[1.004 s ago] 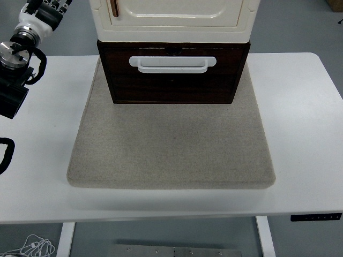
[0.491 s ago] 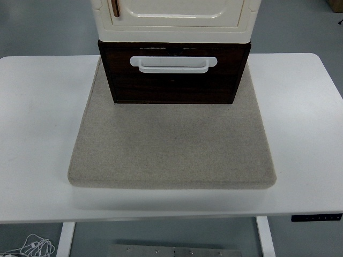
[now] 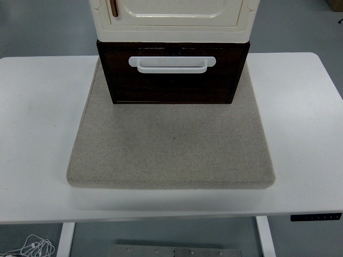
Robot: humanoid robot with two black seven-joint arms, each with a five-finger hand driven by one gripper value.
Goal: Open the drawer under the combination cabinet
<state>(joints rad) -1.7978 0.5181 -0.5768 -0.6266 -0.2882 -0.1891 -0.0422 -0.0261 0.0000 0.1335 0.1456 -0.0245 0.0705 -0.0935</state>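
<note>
Worktop (image 3: 37, 139): white, near edge at 6 o'clock; bare on both sides.

Mat (image 3: 171, 150): grey, square, lying at the centre of the worktop and running toward 12 o'clock.

Drawer (image 3: 172, 85): dark brown, standing on the far part of the mat at 12 o'clock, under the cream cabinet (image 3: 174, 13). Its front appears about flush with its frame, so it reads as closed.

Handle (image 3: 172, 63): white bar across the upper drawer front, untouched.

Hands: neither robot hand is in view, so whether either is released, clenched or grasping cannot be told.

Progress: nothing visibly done. Reaching the handle, gripping it and pulling toward 6 o'clock all remain.
</note>
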